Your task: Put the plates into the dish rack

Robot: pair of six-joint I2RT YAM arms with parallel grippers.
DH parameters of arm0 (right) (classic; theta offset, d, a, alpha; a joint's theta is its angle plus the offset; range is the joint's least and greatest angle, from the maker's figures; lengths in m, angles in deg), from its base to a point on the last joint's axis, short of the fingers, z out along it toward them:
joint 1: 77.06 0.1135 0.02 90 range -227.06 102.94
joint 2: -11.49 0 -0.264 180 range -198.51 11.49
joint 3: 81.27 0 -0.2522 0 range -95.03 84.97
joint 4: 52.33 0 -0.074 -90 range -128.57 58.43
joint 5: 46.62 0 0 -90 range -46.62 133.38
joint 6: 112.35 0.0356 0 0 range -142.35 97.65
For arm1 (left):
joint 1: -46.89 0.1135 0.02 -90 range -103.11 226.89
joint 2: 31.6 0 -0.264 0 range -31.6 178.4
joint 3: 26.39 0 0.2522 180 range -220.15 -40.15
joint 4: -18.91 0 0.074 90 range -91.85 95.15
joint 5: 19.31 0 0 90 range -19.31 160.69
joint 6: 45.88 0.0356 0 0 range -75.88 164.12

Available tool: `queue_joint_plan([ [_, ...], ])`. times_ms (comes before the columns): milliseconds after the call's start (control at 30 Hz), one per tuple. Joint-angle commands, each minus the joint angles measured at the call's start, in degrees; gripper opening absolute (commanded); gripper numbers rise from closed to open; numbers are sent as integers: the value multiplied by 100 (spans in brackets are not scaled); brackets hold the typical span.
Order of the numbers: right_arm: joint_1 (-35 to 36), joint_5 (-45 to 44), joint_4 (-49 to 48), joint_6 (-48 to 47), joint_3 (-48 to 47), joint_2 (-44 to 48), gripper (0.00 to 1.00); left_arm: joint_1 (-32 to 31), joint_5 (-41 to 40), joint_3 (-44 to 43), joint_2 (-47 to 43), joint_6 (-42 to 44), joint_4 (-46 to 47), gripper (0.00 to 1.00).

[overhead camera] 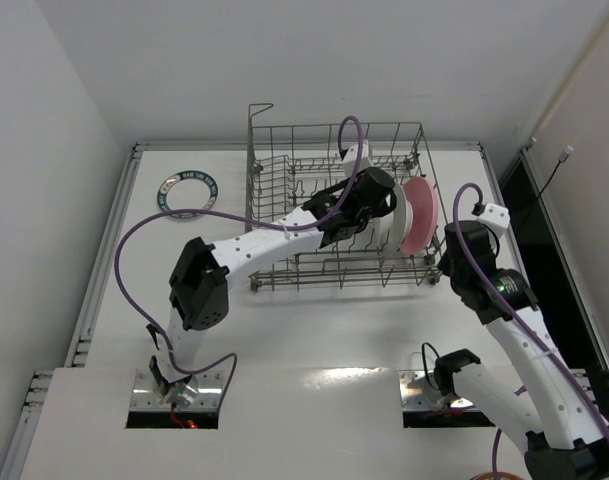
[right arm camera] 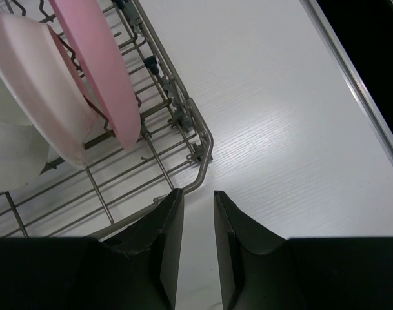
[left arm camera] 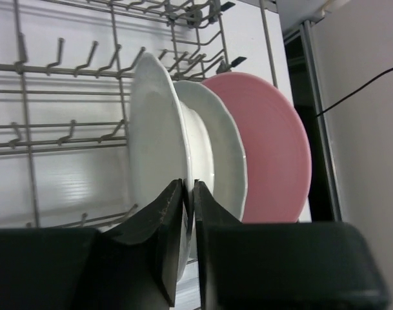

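Three plates upright in the dish rack, a fourth out on the table.
Right gripper hangs over the rack's near right corner, fingers slightly apart, nothing between them; left gripper inside the rack, fingers pinched on the nearest white plate; beyond it the second white plate, then the pink plate; far left, the lettered plate lies flat.
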Motion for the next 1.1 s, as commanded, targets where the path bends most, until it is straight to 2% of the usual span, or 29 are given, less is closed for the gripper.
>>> queue_joint_plan([
  [0,-34,147,-219,-165,-217,-32,23,-94,112,-511,152,-173,193,12],
  [33,-34,147,-219,-166,-218,-32,23,-94,112,-511,152,-173,193,22],
  [133,-34,199,-166,-166,-218,-32,23,-94,60,-511,152,-120,193,36],
  [167,-34,200,-166,-166,-218,-32,23,-94,60,-511,152,-120,123,46],
  [367,-34,305,-166,-166,-218,-32,23,-147,60,-511,-5,143,70,60],
  [433,-34,305,-166,-166,-218,-32,23,-147,60,-563,-233,345,70,68],
  [533,-34,358,-219,-166,-218,-32,23,-269,-80,-853,-550,1012,-62,81],
  [667,-34,411,-219,-166,-165,-32,25,-270,-203,-907,-1410,2136,-255,93],
  [700,-34,411,-289,-166,-104,-32,25,-270,-256,-820,-1873,2600,-255,98],
  [800,-34,533,-351,-166,1,-32,27,-270,-484,-12,-2971,3751,174,100],
  [900,-34,587,-351,-166,63,-84,28,343,-1212,639,-3485,4168,97,100],
  [1000,-34,841,-552,-166,178,-23,31,1222,-2021,640,-3391,4387,-833,100],
  [1033,-34,981,-605,-166,230,38,32,1424,-2658,693,-3172,4450,-1062,100],
  [1067,-34,1043,-693,-218,230,39,32,1879,-2926,806,-3057,4555,-1064,100],
])
